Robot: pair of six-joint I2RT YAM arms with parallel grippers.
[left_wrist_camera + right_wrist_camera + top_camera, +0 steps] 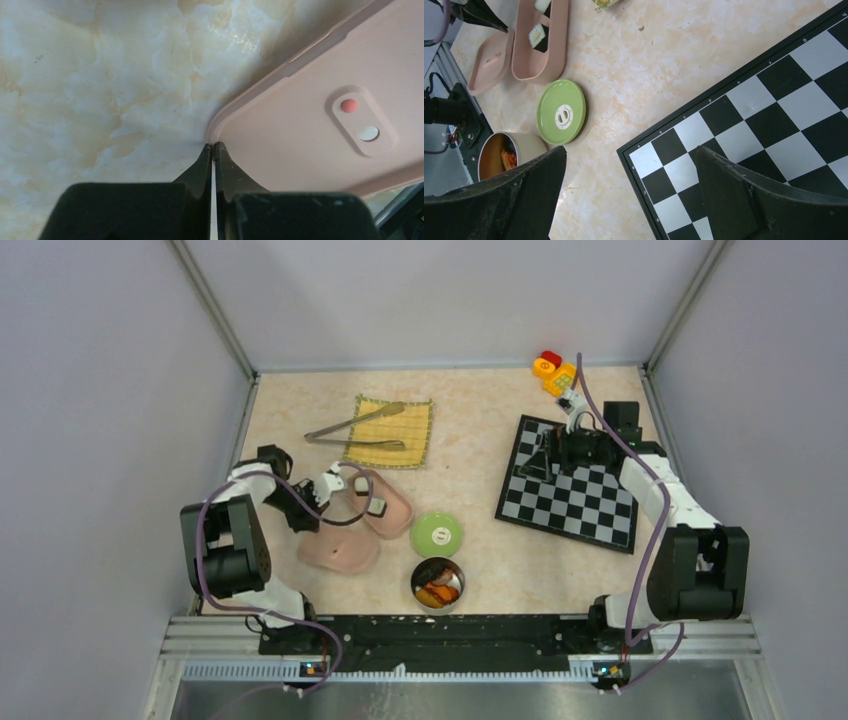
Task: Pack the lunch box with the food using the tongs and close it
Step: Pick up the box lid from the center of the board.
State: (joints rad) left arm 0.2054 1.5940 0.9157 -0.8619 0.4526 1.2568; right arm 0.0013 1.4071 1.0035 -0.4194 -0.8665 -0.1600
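Note:
The pink lunch box (400,521) stands open at centre-left with two sushi rolls (362,484) of the food inside, also seen in the right wrist view (538,36). Its lid (340,552) lies beside it, nearer the arms. My left gripper (303,518) (213,146) is shut, pinching the lid's (300,130) corner rim, one finger outside and one inside. More food (440,588), orange and brown pieces, fills a round tin (526,145). The tongs (350,423) lie on the yellow mat (410,430). My right gripper (540,460) (631,150) hangs open and empty over the chessboard's corner.
A green round lid (437,533) rests between the lunch box and the tin. The chessboard (570,495) covers the right side. Red, yellow and orange toy blocks (553,368) sit at the back right. Grey walls enclose the table.

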